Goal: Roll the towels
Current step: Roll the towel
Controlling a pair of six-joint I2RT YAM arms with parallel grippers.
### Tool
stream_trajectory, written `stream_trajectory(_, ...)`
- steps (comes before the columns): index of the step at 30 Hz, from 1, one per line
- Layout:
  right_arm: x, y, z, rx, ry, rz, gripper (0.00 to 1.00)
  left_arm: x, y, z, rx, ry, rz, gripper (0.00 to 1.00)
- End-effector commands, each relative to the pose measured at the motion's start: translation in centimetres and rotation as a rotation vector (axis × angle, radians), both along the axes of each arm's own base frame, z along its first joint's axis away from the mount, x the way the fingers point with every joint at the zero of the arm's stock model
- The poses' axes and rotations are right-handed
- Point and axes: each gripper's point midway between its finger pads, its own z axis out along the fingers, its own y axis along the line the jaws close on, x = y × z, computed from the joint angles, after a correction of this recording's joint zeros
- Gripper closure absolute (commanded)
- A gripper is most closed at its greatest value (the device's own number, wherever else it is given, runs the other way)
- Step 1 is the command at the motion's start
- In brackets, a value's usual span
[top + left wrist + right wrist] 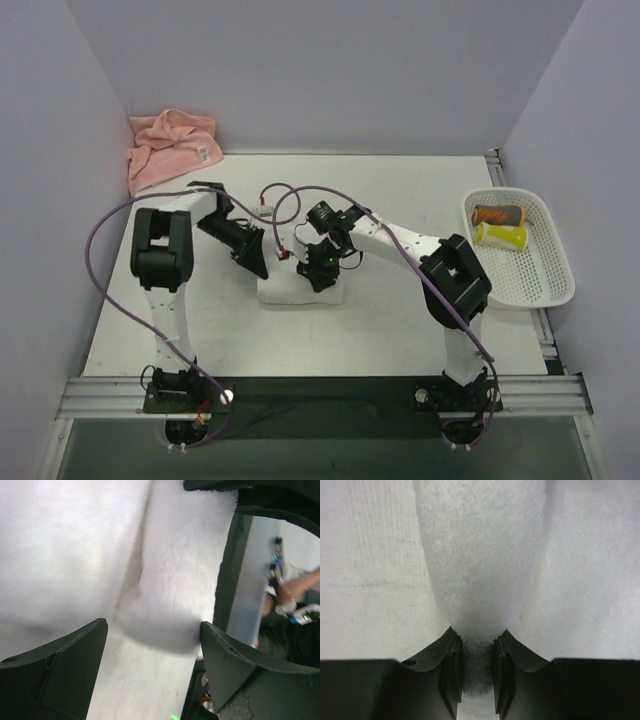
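table (400,190): bare smooth top around the white towel. risk: cloth slides on it when pulled and does not turn over, so no roll forms.
white towel (300,290): bunched mid table, directly under and between the two grippers. a ridge of it runs away from the right jaws in the right wrist view. risk: only a thin fold is pinched, so a pull may drag one layer and leave the rest, giving a loose or crooked roll.
pink towel (172,150): crumpled heap, well apart from left gripper, beyond it and to its left, in the wall corner. not rolled yet. risk: the walls crowd any reach there.
right gripper (477,645): narrow, clamped on a fold of white towel. risk: terry pile slips out on a fast lift.
left gripper (154,630): jaws wide, gripping nothing, white towel just ahead of the tips. risk: sits very near right gripper over the same cloth, so the two could knock.
basket (530,280): white mesh, well to the right of right gripper. holds two things.
orange roll (498,214): in basket, far end, on its side. looks like rolled cloth, cannot confirm.
yellow roll (500,236): in basket, just beside orange roll on the near side. touching or not, cannot tell.
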Motion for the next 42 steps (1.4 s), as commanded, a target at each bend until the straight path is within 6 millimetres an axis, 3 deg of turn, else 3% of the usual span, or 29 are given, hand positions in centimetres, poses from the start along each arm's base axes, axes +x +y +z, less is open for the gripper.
stream_trajectory(1, -7.1, -4.4, -1.8, -0.177, 0.441, -0.061, 1.0, 5.0, 3.3, 4.0, -0.053, -0.291, 0.137, 0.15)
stream_trajectory(2, -7.3, -4.3, -1.8, -0.183, 0.461, -0.065, 1.0, 6.4, 5.2, 4.8, -0.048, -0.331, 0.212, 0.15)
stream_trajectory(3, -7.8, -4.6, -2.1, -0.211, 0.508, -0.079, 1.0, 6.7, 6.0, 6.2, -0.048, -0.389, 0.241, 0.15)
stream_trajectory(5, -7.5, -4.0, -1.8, -0.216, 0.532, -0.095, 1.0, 7.9, 7.8, 7.2, -0.023, -0.491, 0.284, 0.15)
stream_trajectory(6, -7.9, -4.1, -2.1, -0.245, 0.574, -0.115, 1.0, 8.1, 9.1, 9.0, 0.002, -0.568, 0.321, 0.14)
stream_trajectory(7, -7.7, -3.4, -1.7, -0.229, 0.592, -0.117, 1.0, 7.6, 9.6, 9.0, 0.022, -0.594, 0.331, 0.14)
stream_trajectory(8, -7.7, -3.2, -1.5, -0.227, 0.614, -0.122, 1.0, 8.4, 10.5, 9.3, 0.061, -0.677, 0.347, 0.14)
stream_trajectory(9, -8.3, -3.4, -1.8, -0.254, 0.666, -0.128, 1.0, 8.3, 11.1, 11.7, 0.077, -0.784, 0.371, 0.13)
stream_trajectory(10, -8.4, -3.1, -1.7, -0.247, 0.7, -0.14, 1.0, 7.5, 11.6, 11.3, 0.095, -0.8, 0.397, 0.12)
stream_trajectory(11, -8.1, -2.7, -1.6, -0.239, 0.707, -0.141, 1.0, 8.2, 12.0, 12.3, 0.105, -0.896, 0.413, 0.09)
stream_trajectory(12, -8.5, -3.1, -2.0, -0.272, 0.756, -0.148, 1.0, 7.6, 12.1, 14.5, 0.121, -0.989, 0.429, 0.07)
stream_trajectory(13, -8.5, -2.9, -2.0, -0.274, 0.777, -0.148, 1.0, 7.2, 12.1, 14.2, 0.123, -1.032, 0.437, 0.04)
stream_trajectory(15, -8.4, -2.7, -2.1, -0.274, 0.857, -0.168, 1.0, 5.8, 11.4, 16.5, 0.097, -1.137, 0.462, 0.03)
stream_trajectory(16, -8.4, -2.7, -2.1, -0.268, 0.884, -0.175, 1.0, 5.2, 10.9, 16.7, 0.087, -1.17, 0.453, 0.03)
stream_trajectory(19, -8.0, -2.4, -2.4, -0.246, 0.955, -0.199, 1.0, 3.4, 9.3, 16.0, 0.097, -1.196, 0.424, 0.03)
stream_trajectory(20, -7.8, -2.3, -2.5, -0.243, 0.964, -0.201, 1.0, 2.0, 7.5, 15.0, 0.082, -1.183, 0.339, 0.03)
stream_trajectory(22, -7.2, -2.1, -2.6, -0.233, 1.002, -0.214, 1.0, 0.2, 5.6, 13.8, 0.076, -1.198, 0.205, 0.03)
stream_trajectory(23, -7.1, -2.1, -2.6, -0.225, 1.013, -0.211, 1.0, -1.6, 3.6, 12.8, 0.045, -1.226, 0.05, 0.03)
stream_trajectory(24, -6.9, -1.8, -2.6, -0.22, 1.047, -0.219, 1.0, -2.9, 3.0, 11.2, 0.048, -1.226, -0.012, 0.03)
stream_trajectory(26, -6.5, -1.7, -2.7, -0.211, 1.07, -0.233, 1.0, -3.6, 2.0, 9.7, 0.086, -1.304, -0.136, 0.05)
stream_trajectory(27, -6.5, -1.7, -2.8, -0.216, 1.089, -0.239, 1.0, -5.5, 0.5, 8.2, 0.061, -1.32, -0.233, 0.05)
stream_trajectory(29, -6.1, -1.4, -2.8, -0.198, 1.092, -0.239, 1.0, -5.7, -0.2, 7.2, 0.088, -1.397, -0.336, 0.05)
stream_trajectory(30, -6.0, -1.4, -2.9, -0.197, 1.092, -0.238, 1.0, -6.7, -1.5, 6.6, 0.066, -1.415, -0.406, 0.05)
stream_trajectory(34, -5.9, -1.3, -3.1, -0.195, 1.089, -0.236, 1.0, -6.2, -3.3, 4.3, 0.079, -1.464, -0.466, 0.05)
stream_trajectory(39, -5.8, -1.3, -3.1, -0.181, 1.086, -0.232, 0.99, -4.7, -4.1, 0.5, 0.137, -1.462, -0.526, 0.03)
stream_trajectory(41, -5.7, -1.4, -3.0, -0.179, 1.083, -0.237, 0.98, -4.8, -4.5, -0.8, 0.145, -1.442, -0.56, 0.09)
stream_trajectory(42, -5.5, -1.4, -3.0, -0.181, 1.076, -0.242, 0.96, -5.0, -4.5, -1.2, 0.15, -1.422, -0.577, 0.24)
